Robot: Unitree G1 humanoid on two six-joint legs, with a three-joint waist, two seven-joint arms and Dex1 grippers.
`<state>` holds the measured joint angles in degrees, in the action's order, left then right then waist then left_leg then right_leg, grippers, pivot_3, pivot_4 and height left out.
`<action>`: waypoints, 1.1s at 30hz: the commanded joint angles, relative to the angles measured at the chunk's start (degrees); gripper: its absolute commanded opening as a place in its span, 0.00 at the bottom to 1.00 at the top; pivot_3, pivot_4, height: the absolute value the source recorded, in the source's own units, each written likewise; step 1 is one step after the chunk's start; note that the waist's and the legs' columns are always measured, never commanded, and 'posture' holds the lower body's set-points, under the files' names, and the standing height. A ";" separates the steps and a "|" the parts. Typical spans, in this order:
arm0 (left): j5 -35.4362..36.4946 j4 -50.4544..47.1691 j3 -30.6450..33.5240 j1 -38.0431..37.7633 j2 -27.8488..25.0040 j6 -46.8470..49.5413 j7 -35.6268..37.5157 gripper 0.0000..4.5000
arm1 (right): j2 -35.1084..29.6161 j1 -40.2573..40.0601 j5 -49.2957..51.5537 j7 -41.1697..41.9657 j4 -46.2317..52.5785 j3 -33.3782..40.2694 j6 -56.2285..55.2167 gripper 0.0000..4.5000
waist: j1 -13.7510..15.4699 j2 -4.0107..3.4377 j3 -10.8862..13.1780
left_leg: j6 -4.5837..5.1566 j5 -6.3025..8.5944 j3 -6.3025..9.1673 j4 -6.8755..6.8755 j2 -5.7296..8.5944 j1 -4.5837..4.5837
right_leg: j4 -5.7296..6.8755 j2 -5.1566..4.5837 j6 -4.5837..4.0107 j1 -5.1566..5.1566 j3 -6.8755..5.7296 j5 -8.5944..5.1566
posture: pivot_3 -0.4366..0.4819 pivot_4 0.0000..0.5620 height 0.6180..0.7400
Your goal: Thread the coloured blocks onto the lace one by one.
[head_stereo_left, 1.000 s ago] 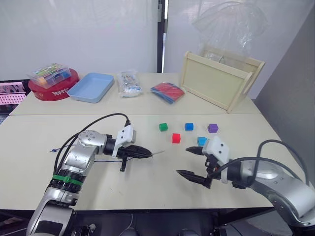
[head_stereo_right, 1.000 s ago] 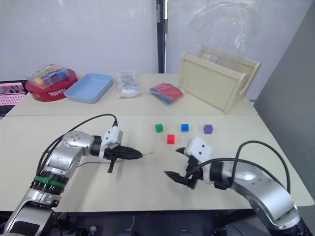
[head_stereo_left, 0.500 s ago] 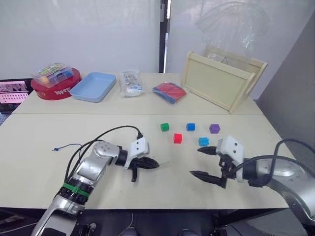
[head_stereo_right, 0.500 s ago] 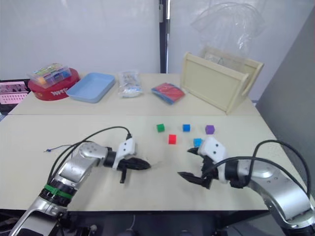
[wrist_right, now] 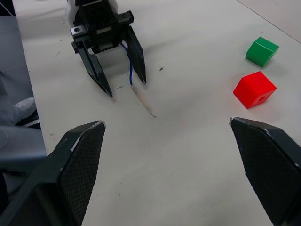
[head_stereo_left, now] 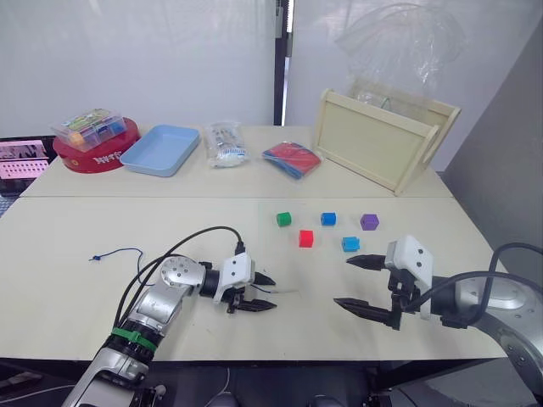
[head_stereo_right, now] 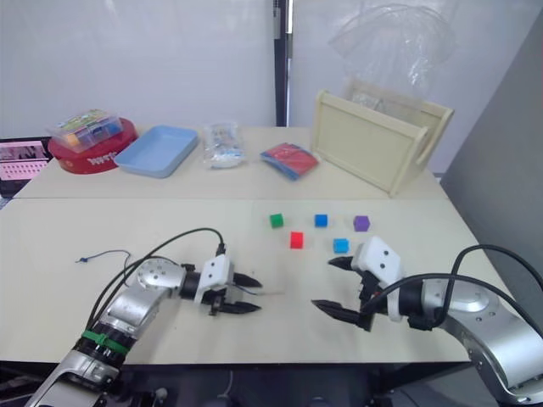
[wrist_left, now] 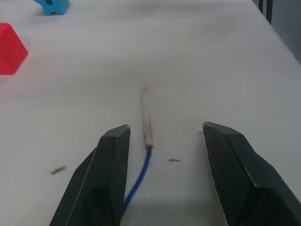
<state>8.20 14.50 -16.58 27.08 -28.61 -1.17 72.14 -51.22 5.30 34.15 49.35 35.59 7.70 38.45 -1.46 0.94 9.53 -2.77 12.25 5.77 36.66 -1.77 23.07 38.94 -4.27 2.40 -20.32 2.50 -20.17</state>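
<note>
The left gripper (head_stereo_left: 261, 292) has just spread its fingers and released the lace (wrist_left: 146, 121), whose pale tip now lies flat on the table (head_stereo_left: 68, 254) near its front edge, unthreaded, while the right gripper (head_stereo_left: 363, 283) hangs wide open short of the light blue block (head_stereo_left: 349, 244)

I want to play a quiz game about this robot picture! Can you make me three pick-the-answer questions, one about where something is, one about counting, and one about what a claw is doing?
1. Where is the lace's pale tip?
A. In the blue tray
B. On the table between the left claw's fingers
C. Inside the wooden box

2. How many little blocks lie loose on the table?
A. Two
B. Five
C. Eight

3. What is the left claw doing?
A. Open, holding nothing
B. Squeezing the red block
C. Shut on the lace

Answers:
1. B: the lace tip lies on the table, left claw around it.
2. B: green, red, dark blue, light blue, purple blocks.
3. A: its fingers stand apart.
</note>
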 commanded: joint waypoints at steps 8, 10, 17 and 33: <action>-1.89 1.57 -1.03 0.12 -0.08 0.82 0.39 0.03 | -0.09 0.54 -1.00 -0.14 0.43 0.96 -2.28 1.00 | 0.30 0.00 0.00 | 0.00 0.00 0.00 0.04 0.04 -0.02 | -0.01 -0.03 0.03 0.04 0.00 0.01 | 0.48 0.27 1.00; -1.35 1.42 -0.52 -0.15 -0.57 1.14 0.78 0.00 | -0.01 0.65 -1.04 -0.26 0.59 0.86 -2.12 1.00 | 0.19 0.00 0.00 | 0.01 0.01 0.00 0.04 0.03 -0.05 | 0.01 -0.01 0.03 0.04 0.01 0.01 | 0.48 0.27 1.00; 5.11 -1.65 2.61 0.87 0.72 3.98 2.34 0.00 | 0.32 1.10 -0.91 -0.48 0.87 0.47 -1.53 1.00 | 0.11 0.00 0.00 | 0.01 0.01 0.00 0.04 0.02 -0.05 | 0.01 -0.01 0.03 0.05 0.01 0.01 | 0.48 0.27 1.00; 12.05 -12.80 8.25 2.72 -4.94 15.66 3.34 0.00 | 9.97 -2.30 -8.60 -20.72 -7.83 8.63 -1.10 1.00 | 0.28 0.01 0.00 | 0.01 0.01 0.01 0.04 0.02 -0.04 | 0.01 0.00 0.03 0.04 0.01 0.01 | 0.48 0.27 1.00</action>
<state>19.37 4.11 -9.85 29.55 -32.44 14.06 74.89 -41.99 2.91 30.38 34.48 30.53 14.72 38.73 -1.18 0.94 9.53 -2.76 12.26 5.76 36.69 -1.73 23.01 38.96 -4.31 2.43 -20.28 2.53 -20.17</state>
